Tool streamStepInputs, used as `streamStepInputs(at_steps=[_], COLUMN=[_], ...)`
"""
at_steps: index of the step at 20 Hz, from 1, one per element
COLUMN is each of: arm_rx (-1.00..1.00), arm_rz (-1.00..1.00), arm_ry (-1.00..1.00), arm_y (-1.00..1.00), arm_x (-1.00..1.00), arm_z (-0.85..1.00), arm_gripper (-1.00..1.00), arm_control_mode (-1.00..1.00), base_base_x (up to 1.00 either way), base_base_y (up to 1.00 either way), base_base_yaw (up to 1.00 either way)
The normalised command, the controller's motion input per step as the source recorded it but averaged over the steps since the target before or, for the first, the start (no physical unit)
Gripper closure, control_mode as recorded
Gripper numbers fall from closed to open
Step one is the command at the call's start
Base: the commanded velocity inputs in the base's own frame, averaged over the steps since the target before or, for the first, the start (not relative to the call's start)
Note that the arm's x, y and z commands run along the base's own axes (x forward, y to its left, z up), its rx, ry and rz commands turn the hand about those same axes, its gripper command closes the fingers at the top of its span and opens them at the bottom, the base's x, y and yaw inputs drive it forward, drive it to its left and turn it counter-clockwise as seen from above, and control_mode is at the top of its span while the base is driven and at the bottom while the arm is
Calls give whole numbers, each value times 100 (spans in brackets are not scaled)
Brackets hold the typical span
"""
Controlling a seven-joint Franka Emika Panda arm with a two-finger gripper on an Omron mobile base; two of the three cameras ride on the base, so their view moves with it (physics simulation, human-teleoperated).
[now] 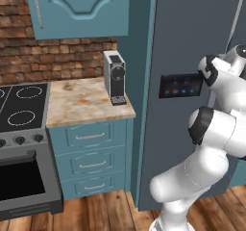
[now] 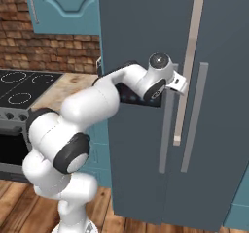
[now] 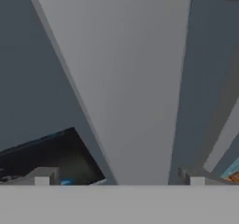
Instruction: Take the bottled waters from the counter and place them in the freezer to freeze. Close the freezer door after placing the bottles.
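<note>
One arm: white with dark joints, it reaches up from the base to the front of the freezer point(image 2: 146, 42); the hand sits at the level of the small dark display point(image 1: 180, 85)
Gripper point(image 2: 181, 85): jaws spread as wide as they go, nothing between them; in the hand view the two finger tips point(image 3: 43, 176) stand far apart at the bottom, with the pale handle bar running up between them
Freezer door point(image 1: 192, 42): tall dark slate-grey panel, shut — no inner shelves or bins on show
Handle point(image 2: 167, 115): long grey vertical bar; the gripper is right at its upper end, though whether a finger touches it I cannot tell
Second handle point(image 2: 194, 115): a matching bar just to the right, on the neighbouring door; a pale strip runs between the two doors
Counter point(image 1: 81, 102): beige-and-brown marbled top over teal drawer fronts, just left of the freezer; a grey coffee machine point(image 1: 114, 77) stands at its back right corner
Bottled waters: not to be made out on the stretch of counter on show
Stove point(image 1: 21, 105): black top with white rings, left of the counter; oven front below
Wall: red brick with a teal cupboard point(image 1: 79, 6) above the counter
</note>
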Motion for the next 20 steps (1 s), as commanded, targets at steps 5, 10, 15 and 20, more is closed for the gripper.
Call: streamStepInputs(at_steps=[5, 10, 15, 20], arm_rx=[0, 0, 0, 0], arm_rz=[0, 0, 0, 0], arm_ry=[-3, -5, -5, -6], arm_y=[0, 0, 0, 0], arm_x=[63, 66, 63, 45], arm_z=[0, 0, 0, -1], arm_gripper=[-100, -100, -100, -100], arm_control_mode=[-100, -100, -100, -100], base_base_x=[0, 0, 0, 0], base_base_y=[0, 0, 0, 0], base_base_yaw=[0, 0, 0, 0])
